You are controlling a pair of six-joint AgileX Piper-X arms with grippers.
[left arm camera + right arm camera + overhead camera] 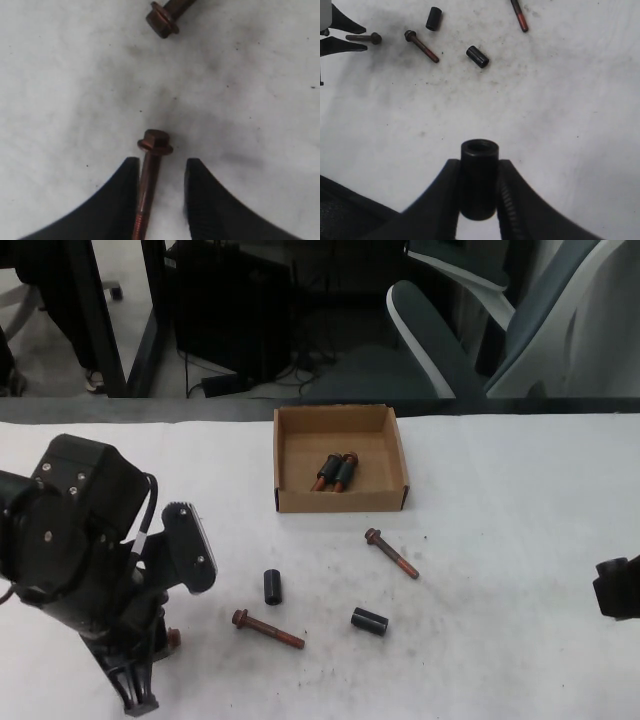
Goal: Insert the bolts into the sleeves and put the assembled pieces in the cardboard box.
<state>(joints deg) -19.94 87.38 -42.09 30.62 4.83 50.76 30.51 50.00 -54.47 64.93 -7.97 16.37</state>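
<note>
The left gripper [162, 162], fingers parted, straddles a bolt [154, 143] lying on the desk [75, 75], while the right gripper [479, 165] clenches a black sleeve [479, 185].

The left arm [80, 540] stands left of the cardboard box [340, 498] and nearer to the camera, with its wrist bent down toward the bench [500, 540]. The left claw [161, 165] is open, one finger on each side of a bolt [152, 155]. The right arm [617, 587] is far right of the box. The right claw [479, 167] is closed on a sleeve [479, 175].
</note>
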